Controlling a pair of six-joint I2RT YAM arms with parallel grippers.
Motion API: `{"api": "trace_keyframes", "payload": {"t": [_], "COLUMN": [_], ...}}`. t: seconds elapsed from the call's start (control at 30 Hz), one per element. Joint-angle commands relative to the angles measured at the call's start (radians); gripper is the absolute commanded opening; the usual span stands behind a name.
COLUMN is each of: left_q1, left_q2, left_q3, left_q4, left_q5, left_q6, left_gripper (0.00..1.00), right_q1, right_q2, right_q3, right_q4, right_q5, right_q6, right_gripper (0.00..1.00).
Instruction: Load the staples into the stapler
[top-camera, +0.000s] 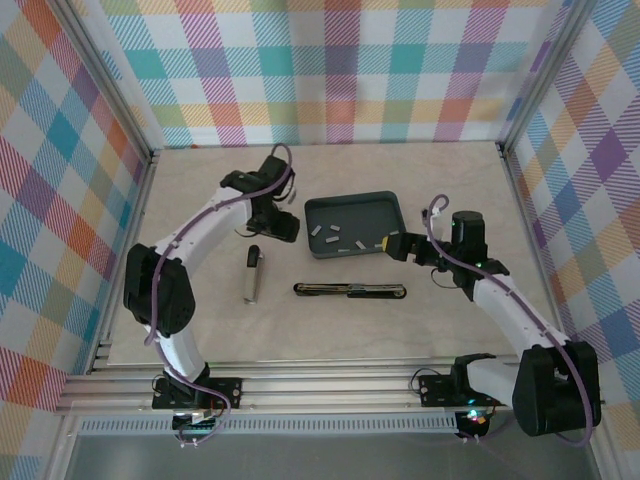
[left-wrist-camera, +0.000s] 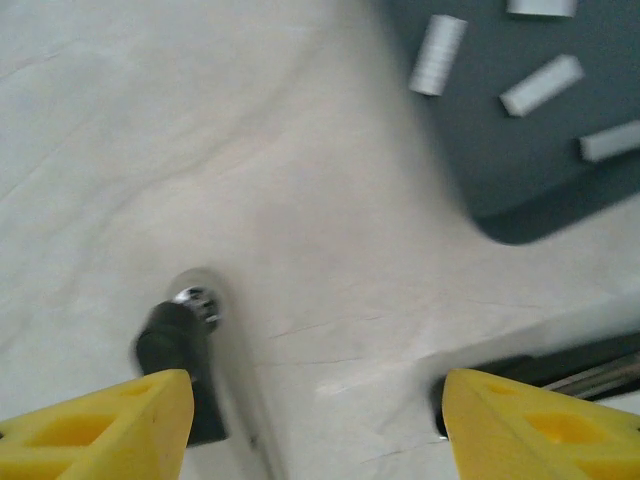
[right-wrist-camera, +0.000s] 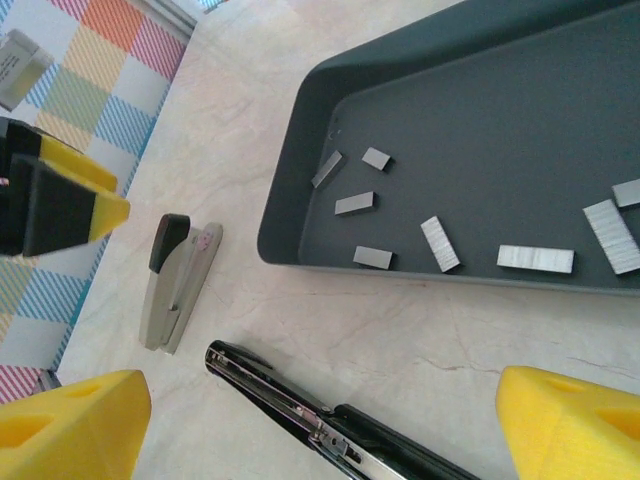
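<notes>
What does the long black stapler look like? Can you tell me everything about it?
The black stapler is opened out flat, so it lies in one long thin line on the pale table. Its shell looks like glossy black plastic, and a shiny metal channel shows along its inside. It rests just in front of the dark tray, with the grey stapler off to its left. Only the table touches it.

Short light-grey metallic staples (top-camera: 331, 237) lie scattered in a dark grey rectangular tray (top-camera: 352, 198); a long black opened stapler (top-camera: 350, 290) lies near it.
</notes>
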Motion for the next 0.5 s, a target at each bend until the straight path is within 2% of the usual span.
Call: {"api": "trace_keyframes", "payload": {"t": [0.0, 0.17, 0.47], "left_q1": [0.044, 0.07, 0.074], "left_q2": [-0.066, -0.058, 0.039], "left_q3": [-0.027, -0.058, -0.067], "left_q4": [-0.053, -0.055, -0.044], "left_q5": [-0.093, -0.133, -0.13], "left_q6": [-0.113, -0.16, -0.169], "left_gripper": [0.67, 0.68, 0.66], "right_q1": [0.019, 0.044, 0.072], "right_q2": [0.033, 0.051, 0.066], "right_q3": [0.009, 0.018, 0.032], "right_q4": [0.049, 0.061, 0.055], "right_q5": [-0.021, -0.021, -0.021], "right_q6": [-0.022, -0.025, -0.037], "right_gripper": [0.89, 0.89, 0.89]}}
